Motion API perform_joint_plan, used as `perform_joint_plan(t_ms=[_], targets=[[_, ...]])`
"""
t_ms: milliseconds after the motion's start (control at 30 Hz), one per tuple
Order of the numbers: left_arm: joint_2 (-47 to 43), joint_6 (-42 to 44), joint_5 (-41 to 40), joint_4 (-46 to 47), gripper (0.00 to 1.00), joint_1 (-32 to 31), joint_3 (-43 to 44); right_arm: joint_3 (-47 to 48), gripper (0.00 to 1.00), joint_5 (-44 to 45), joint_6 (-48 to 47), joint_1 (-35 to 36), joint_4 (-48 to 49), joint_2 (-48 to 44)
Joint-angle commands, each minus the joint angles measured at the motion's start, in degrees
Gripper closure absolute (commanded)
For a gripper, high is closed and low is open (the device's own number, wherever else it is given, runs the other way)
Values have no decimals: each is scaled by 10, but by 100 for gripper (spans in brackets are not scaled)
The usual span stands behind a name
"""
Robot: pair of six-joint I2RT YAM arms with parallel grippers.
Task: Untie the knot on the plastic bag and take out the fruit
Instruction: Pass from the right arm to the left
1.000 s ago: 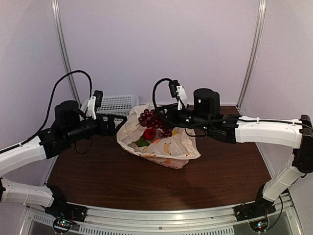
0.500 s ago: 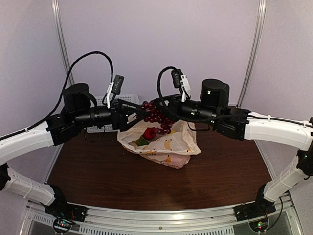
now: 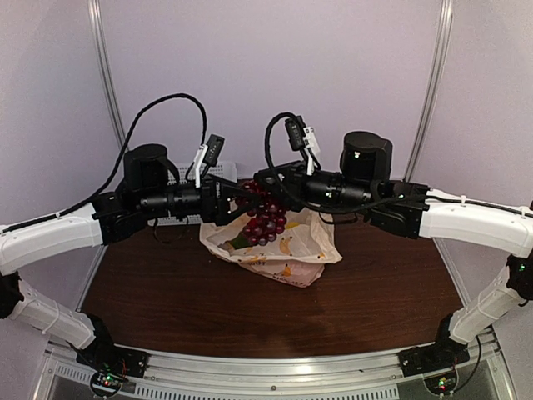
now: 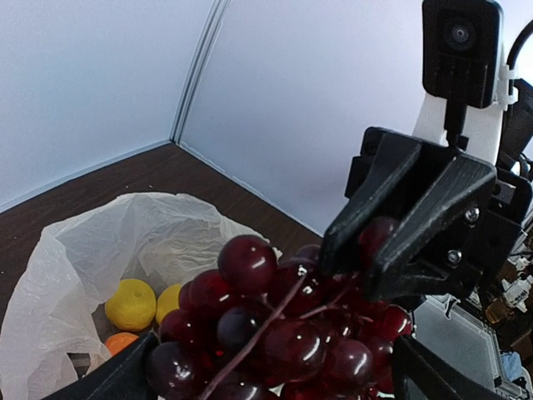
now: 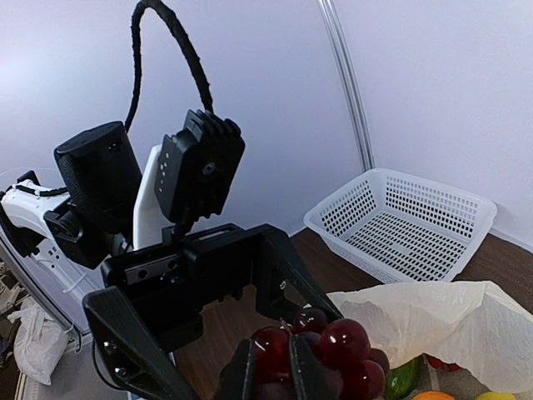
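On the dark brown wooden table, set back from its near edge, lies the thin, crinkly cream plastic bag printed with yellow bananas, its mouth gaping open. Inside sit two rounded yellow fruits, an orange fruit and a green fruit. Over the mouth hangs a bunch of dark red grapes. The right tool is pinched almost closed on its top. The left tool is spread wide, a finger on either side of the grapes; whether they touch I cannot tell. Farther back, near the wall, stands a white perforated plastic basket.
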Motion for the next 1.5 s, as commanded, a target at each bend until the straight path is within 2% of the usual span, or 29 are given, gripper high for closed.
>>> perform_joint_plan(t_ms=[0,200,433,767,933,1267,1467], targets=[[-1,17,-29,-16,3,-4,13,24,87,-21,-5,4,17,-15],[6,23,-4,-11,2,-4,12,28,87,-46,1,6,26,-12],[4,15,49,38,4,-4,-1,35,87,-56,1,5,21,-3],[-15,6,54,60,55,-4,-23,34,87,-39,1,5,14,2],[-24,5,47,60,75,-4,-28,31,87,-27,0,5,11,2],[-33,5,34,49,96,-4,-35,31,87,-8,0,5,8,6],[-44,4,10,44,100,-4,-38,31,86,12,0,5,3,10]])
